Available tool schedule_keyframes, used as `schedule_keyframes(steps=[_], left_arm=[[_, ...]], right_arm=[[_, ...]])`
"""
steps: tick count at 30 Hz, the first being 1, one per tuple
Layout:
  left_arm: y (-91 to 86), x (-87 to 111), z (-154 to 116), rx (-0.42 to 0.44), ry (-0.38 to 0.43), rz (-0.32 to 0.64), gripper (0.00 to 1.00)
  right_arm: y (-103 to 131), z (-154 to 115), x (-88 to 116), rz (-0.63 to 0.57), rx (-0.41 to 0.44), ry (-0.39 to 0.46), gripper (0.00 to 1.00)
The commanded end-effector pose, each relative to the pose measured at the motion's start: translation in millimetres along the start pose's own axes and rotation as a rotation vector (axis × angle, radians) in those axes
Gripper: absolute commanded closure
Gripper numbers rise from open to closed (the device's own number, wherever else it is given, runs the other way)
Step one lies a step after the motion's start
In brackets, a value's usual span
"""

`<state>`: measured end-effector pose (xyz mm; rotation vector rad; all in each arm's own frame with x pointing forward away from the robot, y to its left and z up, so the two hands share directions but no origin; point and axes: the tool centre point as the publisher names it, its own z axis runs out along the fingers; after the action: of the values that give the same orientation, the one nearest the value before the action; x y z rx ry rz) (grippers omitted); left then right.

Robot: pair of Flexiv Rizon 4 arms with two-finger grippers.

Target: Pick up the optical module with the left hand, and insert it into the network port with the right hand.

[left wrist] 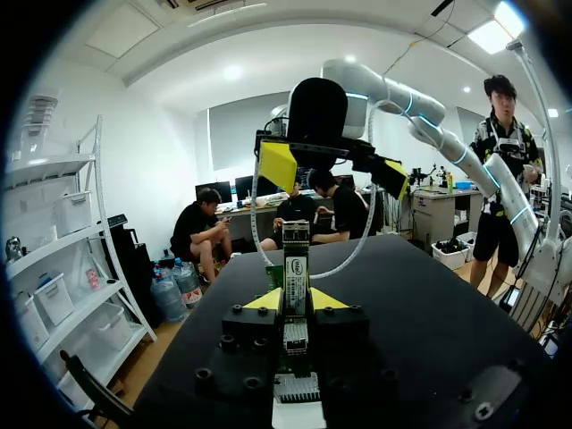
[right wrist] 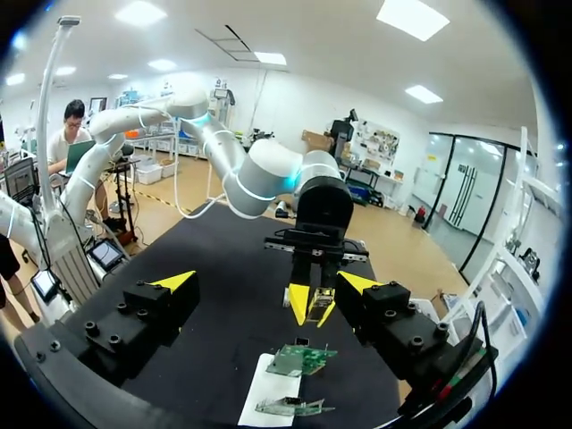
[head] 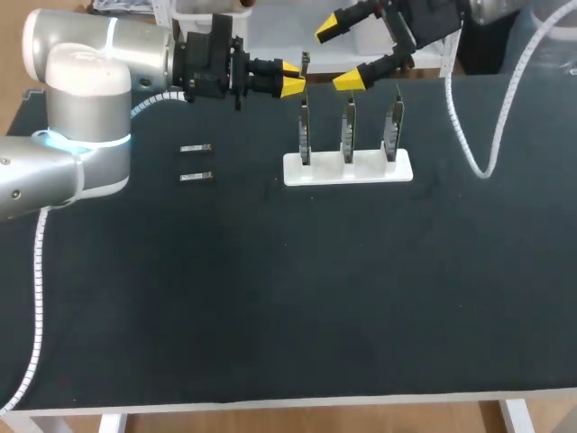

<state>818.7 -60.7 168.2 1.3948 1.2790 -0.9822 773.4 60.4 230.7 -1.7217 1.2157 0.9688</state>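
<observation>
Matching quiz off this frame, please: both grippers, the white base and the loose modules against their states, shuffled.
1. left gripper
2. right gripper
3. white base
4. two loose modules

A. open, holding nothing
B. lying flat on the table
C. shut on an optical module
D. carrying three upright boards

Pairs: 1-C, 2-A, 3-D, 4-B
</observation>
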Motion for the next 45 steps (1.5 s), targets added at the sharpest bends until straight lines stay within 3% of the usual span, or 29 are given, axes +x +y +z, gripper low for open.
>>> schedule_keyframes(steps=[1, 15, 35, 45], left_arm=[[0.7, -0.1, 0.4, 0.001, 0.001, 0.001, 1.0], [0.7, -0.1, 0.4, 0.001, 0.001, 0.001, 1.0], [0.7, -0.1, 0.4, 0.001, 0.001, 0.001, 1.0], [0.7, -0.1, 0.4, 0.001, 0.001, 0.001, 1.0]], right_arm=[[-12.6, 9.7, 8.6, 0.003, -0.088, -0.019, 0.0], [-27.1, 28.4, 8.2, 0.022, -0.111, -0.04, 0.0], [-27.1, 28.4, 8.2, 0.022, -0.111, -0.04, 0.0], [-16.0, 24.3, 10.6, 0.039, -0.078, -0.051, 0.0]])
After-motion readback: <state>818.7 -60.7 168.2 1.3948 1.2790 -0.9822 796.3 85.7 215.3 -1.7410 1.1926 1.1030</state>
